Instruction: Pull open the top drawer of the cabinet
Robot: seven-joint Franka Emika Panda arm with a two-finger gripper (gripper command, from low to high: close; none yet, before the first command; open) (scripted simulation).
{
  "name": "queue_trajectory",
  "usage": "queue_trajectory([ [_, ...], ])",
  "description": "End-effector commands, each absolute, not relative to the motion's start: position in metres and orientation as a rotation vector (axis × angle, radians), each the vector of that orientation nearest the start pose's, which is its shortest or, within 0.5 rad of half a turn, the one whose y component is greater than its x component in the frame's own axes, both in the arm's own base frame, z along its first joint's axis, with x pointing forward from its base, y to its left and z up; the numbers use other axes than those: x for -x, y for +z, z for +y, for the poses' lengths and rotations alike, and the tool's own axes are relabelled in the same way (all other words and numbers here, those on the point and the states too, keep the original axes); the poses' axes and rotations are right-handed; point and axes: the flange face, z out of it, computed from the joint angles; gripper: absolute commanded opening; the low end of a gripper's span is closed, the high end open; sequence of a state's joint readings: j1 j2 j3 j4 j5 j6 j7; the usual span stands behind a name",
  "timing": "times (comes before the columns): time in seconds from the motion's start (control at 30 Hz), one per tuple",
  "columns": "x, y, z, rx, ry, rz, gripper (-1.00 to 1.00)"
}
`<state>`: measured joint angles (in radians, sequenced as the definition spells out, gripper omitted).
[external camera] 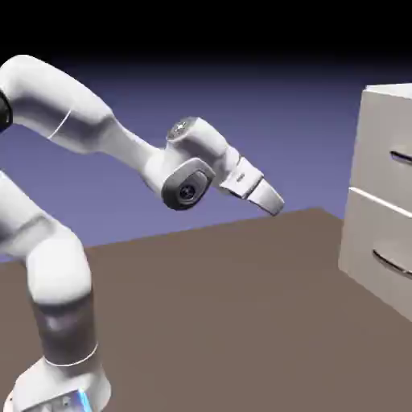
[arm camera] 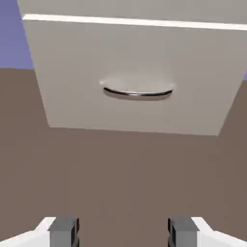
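The pale grey-beige cabinet [external camera: 378, 100] stands at the exterior view's right edge. Its top drawer [external camera: 385, 145] is flush and carries a silver bar handle [external camera: 400, 157]. My gripper [external camera: 274, 203] hangs in the air well to the left of the cabinet and points down and towards it, touching nothing. In the hand view the lower drawer [arm camera: 135, 58] with its curved handle [arm camera: 137, 92] fills the upper half. Only a thin strip of the top drawer [arm camera: 144, 7] shows above the seam. The grey fingertips [arm camera: 64, 231] stand wide apart, so the gripper [arm camera: 123, 234] is open and holds nothing.
The brown table [external camera: 225, 306] stretches between my arm's base [external camera: 60, 378] and the cabinet. The lower drawer [external camera: 374, 237] with its own handle [external camera: 392, 264] sits flush below the top one.
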<state>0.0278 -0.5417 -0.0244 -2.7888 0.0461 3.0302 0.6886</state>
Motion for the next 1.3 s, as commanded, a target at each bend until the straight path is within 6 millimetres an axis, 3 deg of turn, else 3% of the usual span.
queue_trajectory([
  [0.0,-0.403,0.454,-0.008,2.488,-0.995,0.953,0.0],
  [0.33,-0.457,0.418,-0.067,2.509,-0.831,0.965,0.0],
  [0.67,-0.497,0.37,-0.121,2.545,-0.775,0.945,0.0],
  [1.0,-0.527,0.332,-0.165,2.614,-0.862,0.869,0.0],
  [1.27,-0.552,0.321,-0.19,2.697,-1.04,0.737,0.0],
])
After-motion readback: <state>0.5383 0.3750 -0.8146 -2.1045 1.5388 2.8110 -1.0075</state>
